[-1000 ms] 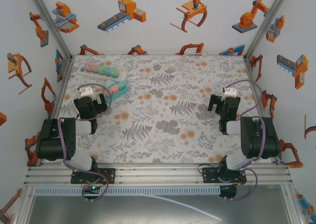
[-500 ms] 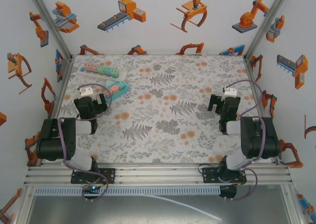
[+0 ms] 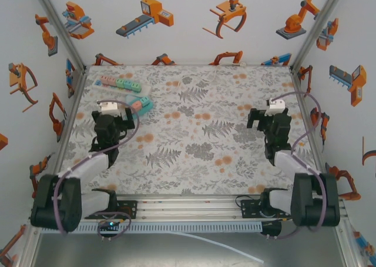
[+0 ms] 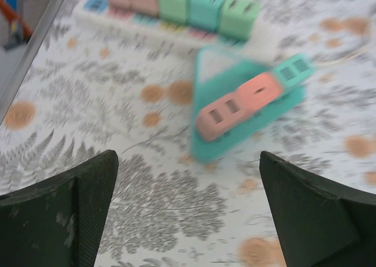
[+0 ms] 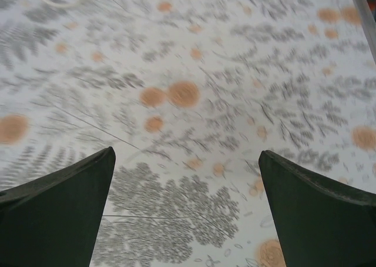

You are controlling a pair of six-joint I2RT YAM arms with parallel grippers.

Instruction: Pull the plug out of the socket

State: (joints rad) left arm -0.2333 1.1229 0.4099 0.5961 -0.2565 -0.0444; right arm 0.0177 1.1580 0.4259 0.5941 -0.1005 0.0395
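Fern-print worktop (image 3: 194, 139): pink plug (image 4: 258, 92) sits in the teal socket block (image 4: 252, 127), just ahead of the wide-open left fingers (image 4: 59, 220), its row slanting across their gap; open right fingers (image 5: 317, 214) well apart from that block.

Right end effector (image 5: 187, 154) above patterned tabletop (image 5: 247, 55)
Its dark fingers (image 5: 64, 208) stand wide apart; blurred fern-and-orange print lies between and beyond them.

Scanning now, and no text, label, brand, number or sign can be read on anything in view
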